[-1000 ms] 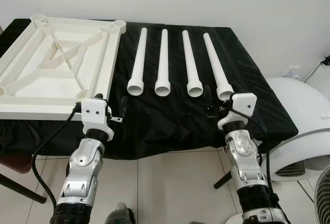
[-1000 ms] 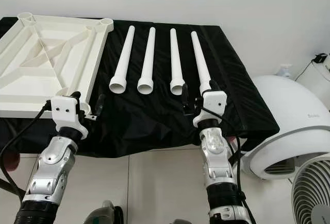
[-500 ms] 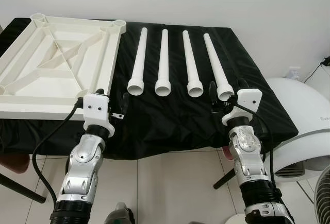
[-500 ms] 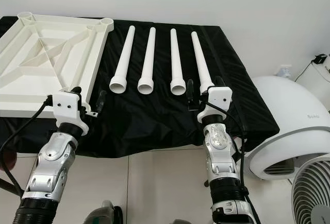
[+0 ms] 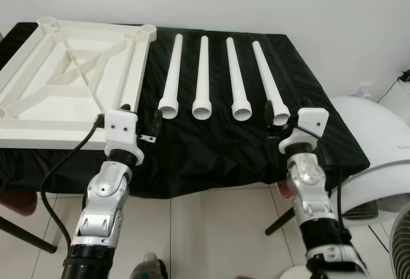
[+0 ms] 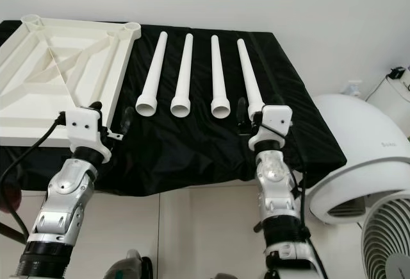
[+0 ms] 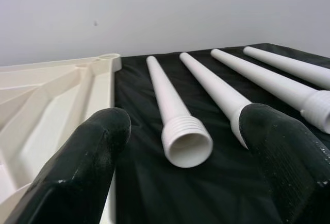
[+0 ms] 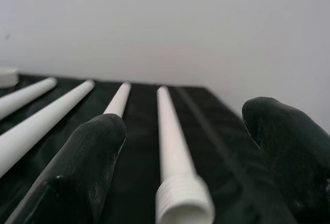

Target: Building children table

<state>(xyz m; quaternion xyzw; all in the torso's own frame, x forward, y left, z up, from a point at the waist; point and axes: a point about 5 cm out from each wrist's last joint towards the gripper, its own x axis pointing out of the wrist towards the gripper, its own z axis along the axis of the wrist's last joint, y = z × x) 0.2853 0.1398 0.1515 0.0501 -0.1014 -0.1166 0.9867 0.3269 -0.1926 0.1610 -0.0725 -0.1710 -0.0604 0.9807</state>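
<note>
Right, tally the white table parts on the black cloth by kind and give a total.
Legs: 4
Tabletop: 1
Total: 5

Bright, even, diffuse light; shadows soft. Head views sharp. Wrist views: near black fingers (image 7: 77, 167) fairly sharp; legs in the right one blurred.

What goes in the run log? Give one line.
left tool: open, at leftmost leg | right tool: open, at rightmost leg | tabletop: inverted
</note>
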